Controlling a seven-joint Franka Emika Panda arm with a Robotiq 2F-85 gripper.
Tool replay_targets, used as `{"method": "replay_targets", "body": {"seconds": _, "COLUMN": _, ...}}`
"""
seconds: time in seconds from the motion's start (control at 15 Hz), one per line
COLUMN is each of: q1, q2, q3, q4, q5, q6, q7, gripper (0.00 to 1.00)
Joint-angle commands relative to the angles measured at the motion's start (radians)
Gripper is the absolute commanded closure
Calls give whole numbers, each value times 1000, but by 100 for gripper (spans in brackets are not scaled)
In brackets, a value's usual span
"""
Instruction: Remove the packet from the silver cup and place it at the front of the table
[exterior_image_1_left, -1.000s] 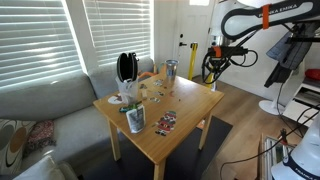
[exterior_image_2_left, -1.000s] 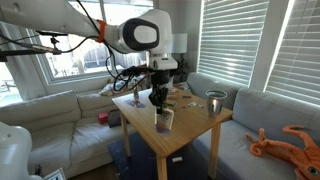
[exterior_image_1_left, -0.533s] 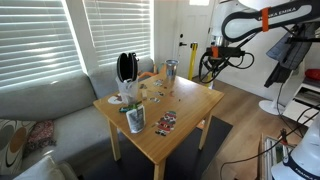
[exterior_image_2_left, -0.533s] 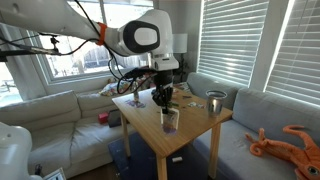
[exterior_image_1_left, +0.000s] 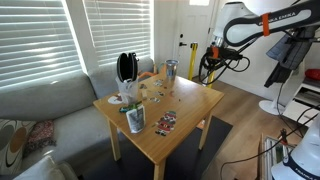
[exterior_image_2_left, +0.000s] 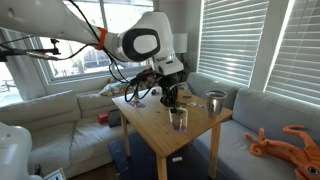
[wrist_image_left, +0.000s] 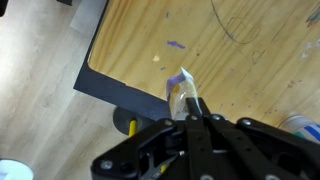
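Observation:
My gripper (wrist_image_left: 190, 108) is shut on a small clear packet (wrist_image_left: 181, 88) with purple print. The packet sticks out past the fingertips over the edge of the light-wood table (wrist_image_left: 240, 45). In an exterior view the packet (exterior_image_2_left: 179, 119) hangs below the gripper (exterior_image_2_left: 172, 98), above the table top (exterior_image_2_left: 150, 135). In an exterior view the gripper (exterior_image_1_left: 212, 58) is raised near the right corner of the table (exterior_image_1_left: 190, 105). A silver cup (exterior_image_1_left: 171, 69) stands at a table corner, apart from the gripper, and also shows in an exterior view (exterior_image_2_left: 214, 103).
On the table are a standing pouch, flat stickers and a clear container with a black object (exterior_image_1_left: 125, 67) in it. A grey sofa (exterior_image_1_left: 50, 105) borders the table. A dark rug (wrist_image_left: 115, 90) lies under it.
The gripper has carried the packet a little way sideways above the table. The things on the table have not moved.

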Motion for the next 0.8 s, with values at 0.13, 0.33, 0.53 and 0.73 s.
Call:
{"method": "replay_targets", "body": {"seconds": 0.13, "q1": -7, "q2": -39, "q3": -16, "q4": -52, "q5": 46, "q6": 64, "q7": -76, "gripper": 53}}
{"method": "replay_targets", "body": {"seconds": 0.33, "q1": -6, "q2": -70, "q3": -21, "q4": -39, "q5": 51, "q6": 71, "q7": -134, "gripper": 33}}
{"method": "replay_targets", "body": {"seconds": 0.53, "q1": -8, "q2": -198, "q3": -5, "q4": -18, "q5": 7, "q6": 39, "q7": -254, "gripper": 11}}
{"method": "replay_targets", "body": {"seconds": 0.73, "q1": -27, "q2": -164, "q3": 13, "q4": 16, "q5": 28, "q6": 44, "q7": -292, "gripper": 15}}
